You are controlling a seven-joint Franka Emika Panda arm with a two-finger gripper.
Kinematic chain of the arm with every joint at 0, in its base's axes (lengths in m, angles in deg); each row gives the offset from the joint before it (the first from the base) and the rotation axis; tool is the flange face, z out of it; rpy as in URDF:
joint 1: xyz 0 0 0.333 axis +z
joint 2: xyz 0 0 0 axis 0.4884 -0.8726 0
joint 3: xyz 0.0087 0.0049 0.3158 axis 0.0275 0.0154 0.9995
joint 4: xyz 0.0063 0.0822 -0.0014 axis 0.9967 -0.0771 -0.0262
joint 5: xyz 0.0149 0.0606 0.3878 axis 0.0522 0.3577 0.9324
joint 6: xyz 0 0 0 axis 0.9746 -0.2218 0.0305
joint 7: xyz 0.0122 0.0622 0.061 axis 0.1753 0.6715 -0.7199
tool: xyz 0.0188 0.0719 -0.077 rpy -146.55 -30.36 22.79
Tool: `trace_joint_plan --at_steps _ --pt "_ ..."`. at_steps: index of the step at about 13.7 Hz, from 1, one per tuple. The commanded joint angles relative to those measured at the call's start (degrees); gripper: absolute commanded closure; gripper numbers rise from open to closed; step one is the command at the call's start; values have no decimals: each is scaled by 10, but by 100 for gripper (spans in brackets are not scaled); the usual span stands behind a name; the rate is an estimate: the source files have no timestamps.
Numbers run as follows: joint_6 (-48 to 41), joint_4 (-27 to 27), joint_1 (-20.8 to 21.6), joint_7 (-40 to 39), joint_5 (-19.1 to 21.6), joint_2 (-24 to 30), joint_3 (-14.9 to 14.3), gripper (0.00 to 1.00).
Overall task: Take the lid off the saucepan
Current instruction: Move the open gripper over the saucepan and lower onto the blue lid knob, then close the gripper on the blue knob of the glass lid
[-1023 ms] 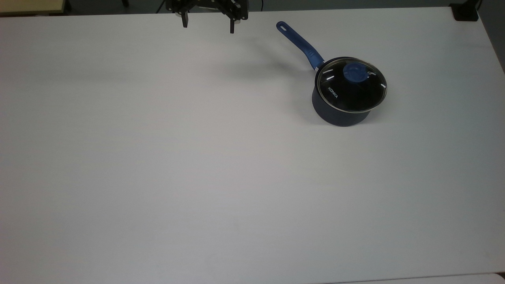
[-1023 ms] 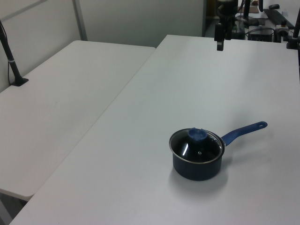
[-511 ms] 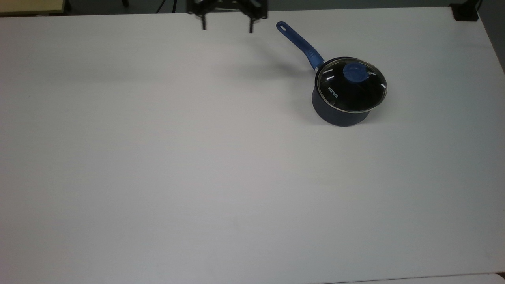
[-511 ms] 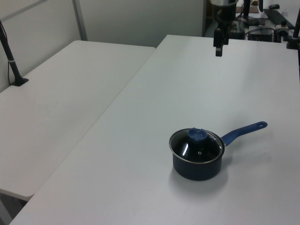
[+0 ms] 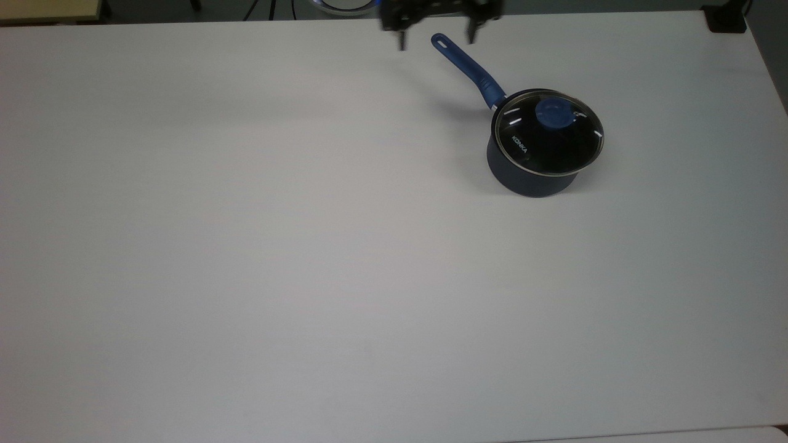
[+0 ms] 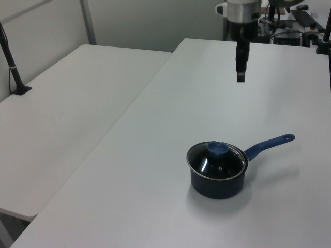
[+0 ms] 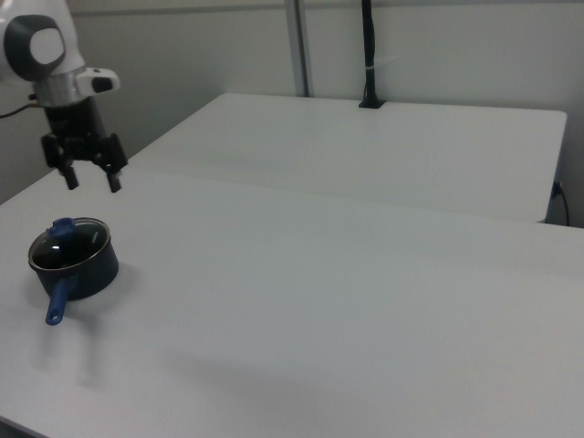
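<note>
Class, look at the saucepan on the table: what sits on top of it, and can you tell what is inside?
The lid rests on the saucepan. Through its glass the inside looks dark; any contents cannot be made out.

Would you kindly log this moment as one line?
gripper: open, airborne | lid: on saucepan | contact: none | stage: approach

White table [image 5: 308,277], second white table [image 6: 77,103] beside it, black pole [image 7: 369,55]

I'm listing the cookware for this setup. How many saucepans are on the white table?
1. The saucepan stands toward the top view's upper right of the table, its lid on it and its handle pointing to the top view's upper left.
</note>
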Motion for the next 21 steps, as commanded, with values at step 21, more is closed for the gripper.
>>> trace_joint_plan --at_steps 21 --pt "195 36 159 105 10 -181 -9 5"
